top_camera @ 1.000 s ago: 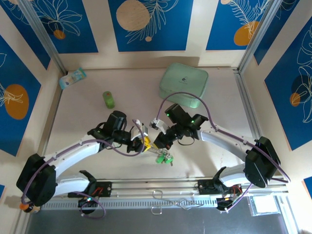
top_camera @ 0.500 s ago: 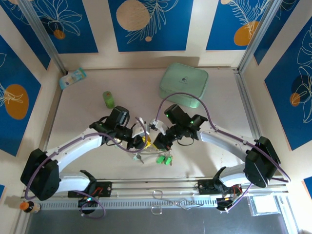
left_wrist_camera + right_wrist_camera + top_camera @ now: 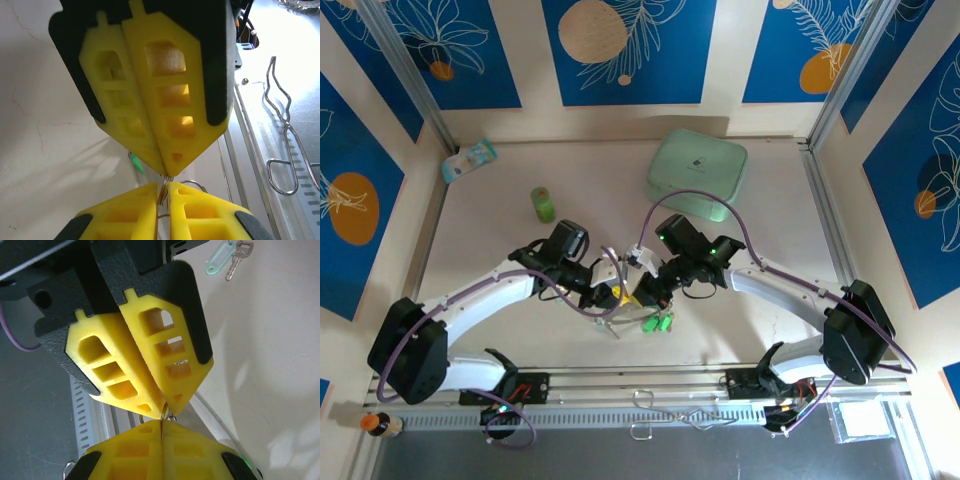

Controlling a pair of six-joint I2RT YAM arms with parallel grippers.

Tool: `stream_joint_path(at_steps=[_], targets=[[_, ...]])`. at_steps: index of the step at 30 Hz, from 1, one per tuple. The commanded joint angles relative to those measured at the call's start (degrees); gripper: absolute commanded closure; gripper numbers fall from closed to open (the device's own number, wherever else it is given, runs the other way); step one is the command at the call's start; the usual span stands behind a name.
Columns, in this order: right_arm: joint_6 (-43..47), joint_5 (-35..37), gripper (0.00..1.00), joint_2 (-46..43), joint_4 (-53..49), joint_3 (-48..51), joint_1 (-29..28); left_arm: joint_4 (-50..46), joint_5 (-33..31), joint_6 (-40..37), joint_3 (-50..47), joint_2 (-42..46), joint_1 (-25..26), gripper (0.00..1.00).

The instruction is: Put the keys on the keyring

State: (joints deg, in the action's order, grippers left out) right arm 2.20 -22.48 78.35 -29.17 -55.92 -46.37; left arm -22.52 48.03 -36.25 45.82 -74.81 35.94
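Observation:
My left gripper [image 3: 611, 297] and right gripper [image 3: 642, 292] meet tip to tip over the table's near middle. The right is shut and the left is closing on the keyring [image 3: 164, 187], a thin silvery loop pinched between the yellow fingers. In the left wrist view my left gripper [image 3: 167, 172] points down at the right gripper's fingers [image 3: 205, 212]. In the right wrist view my right gripper [image 3: 167, 410] nips the keyring [image 3: 164, 415] from above. Green-headed keys [image 3: 658, 324] lie just below the grippers. A mint-headed key [image 3: 222, 260] lies on the table.
A mint-green rounded square case [image 3: 697, 175] sits at the back right. An upright green cylinder [image 3: 543, 204] and a pale packet [image 3: 470, 158] stand at the back left. Bent wire hooks [image 3: 287, 145] lie along the near rail [image 3: 650, 382].
The left gripper has closed further, and the right gripper still holds the ring. The green-headed keys have stayed in about the same place.

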Motion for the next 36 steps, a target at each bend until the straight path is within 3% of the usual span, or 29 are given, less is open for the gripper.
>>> stream_joint_path(at_steps=[1, 6, 11, 12, 13, 15, 18, 32, 36], targets=[[1.0, -2.1, 1.0, 0.1, 1.1, -1.4, -0.7, -1.7, 1.1, -2.1, 1.2, -0.5, -0.2, 0.9], [0.6, -2.1, 1.0, 0.2, 1.7, -1.5, -0.9, -1.1, 2.7, -2.2, 0.9, -0.2, -0.2, 1.0], [-0.8, -0.7, 1.0, 0.0, 2.4, -0.9, -0.7, 0.9, 3.6, -1.0, -0.4, 0.4, -0.2, 1.0], [-2.0, -0.6, 0.95, -0.5, 2.9, -0.4, 0.0, 1.4, 3.1, -0.6, -0.8, 0.6, -0.2, 1.0], [-3.3, -0.8, 0.83, -1.1, 3.4, 0.3, 0.9, 1.8, 2.7, -0.3, -1.3, 0.8, -0.1, 1.0], [-5.5, -1.1, 0.68, -3.3, 4.9, 2.5, 2.3, 3.3, 1.9, 0.6, -2.2, 1.3, -0.1, 1.0], [-7.9, -0.5, 0.61, -7.3, 8.1, 6.8, 2.7, 4.4, 1.6, 1.2, -2.9, 1.6, -0.1, 1.0], [-12.8, 9.2, 0.65, -6.6, 15.1, 12.2, -2.0, 5.1, 2.0, 1.5, -3.3, 1.2, -0.1, 1.0], [-12.4, 8.8, 0.67, -5.9, 16.2, 12.3, -2.4, 5.0, 2.0, 1.6, -3.3, 1.2, -0.1, 1.0]])
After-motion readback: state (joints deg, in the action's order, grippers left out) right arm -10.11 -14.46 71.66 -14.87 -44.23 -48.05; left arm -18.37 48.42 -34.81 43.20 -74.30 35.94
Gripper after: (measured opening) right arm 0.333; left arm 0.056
